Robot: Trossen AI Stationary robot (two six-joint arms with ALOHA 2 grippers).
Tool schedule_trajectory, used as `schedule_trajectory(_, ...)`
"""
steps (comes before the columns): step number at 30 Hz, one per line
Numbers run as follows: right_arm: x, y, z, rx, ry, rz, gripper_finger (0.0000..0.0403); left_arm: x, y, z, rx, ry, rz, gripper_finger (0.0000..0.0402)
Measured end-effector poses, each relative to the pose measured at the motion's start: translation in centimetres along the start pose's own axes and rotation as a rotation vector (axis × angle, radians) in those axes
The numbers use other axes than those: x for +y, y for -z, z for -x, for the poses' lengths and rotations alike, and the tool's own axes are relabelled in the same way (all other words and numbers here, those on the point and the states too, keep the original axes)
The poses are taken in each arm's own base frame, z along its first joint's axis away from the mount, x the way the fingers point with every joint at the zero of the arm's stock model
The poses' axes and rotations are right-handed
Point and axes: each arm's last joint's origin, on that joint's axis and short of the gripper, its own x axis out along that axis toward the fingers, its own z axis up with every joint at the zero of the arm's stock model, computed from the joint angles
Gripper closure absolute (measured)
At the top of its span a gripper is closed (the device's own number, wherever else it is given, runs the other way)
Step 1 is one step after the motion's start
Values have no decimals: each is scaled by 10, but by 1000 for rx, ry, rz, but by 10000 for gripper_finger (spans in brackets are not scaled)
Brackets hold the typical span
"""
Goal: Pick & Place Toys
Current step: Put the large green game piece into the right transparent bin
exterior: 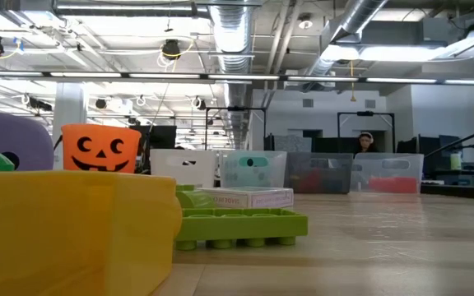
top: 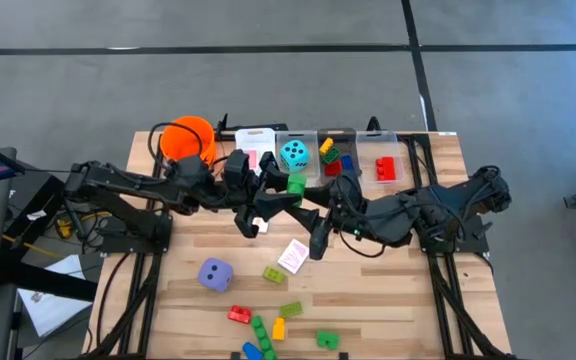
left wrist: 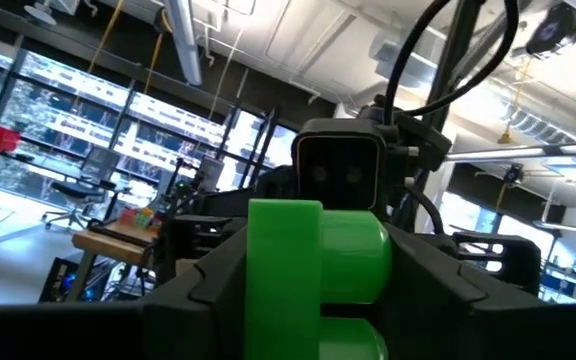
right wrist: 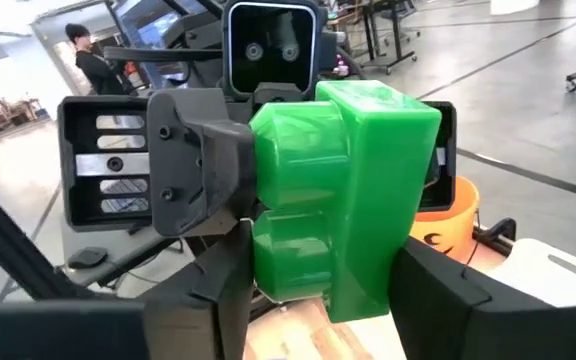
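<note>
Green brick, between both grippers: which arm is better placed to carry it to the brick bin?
Right, likely. The left gripper and right gripper are both at the green brick, but the bin holding bricks lies toward the right arm's side, a shorter carry.

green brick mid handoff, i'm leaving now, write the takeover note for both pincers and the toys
Left pincer: opening around the green brick, held above the table near the bins.
Right pincer: fingers on either side of the same brick; grip not confirmed.
Done: teal die in a clear bin; bricks, red ones among them, in the two bins beside it.
Left: purple die, playing card and loose bricks on the table.
</note>
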Motion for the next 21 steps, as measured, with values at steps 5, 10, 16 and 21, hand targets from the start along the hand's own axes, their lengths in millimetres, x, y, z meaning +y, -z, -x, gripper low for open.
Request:
schedule_trajectory(5, 0, 0, 0, -6, 17, 18, 225, 2, 0, 0, -4, -13, -5, 213)
schedule_trajectory(10, -4, 3, 0, 0, 69, 43, 225, 10, -6, 1, -9, -45, -25, 187)
schedule_trajectory(16, -7, 10, 5, 34, 134, 21, 225, 17, -31, 16, 22, -98, -122, 162)
schedule_trajectory(21, -15, 16, 16, 31, 253, 7, 230, 21, -53, 41, 124, -166, -195, 150)
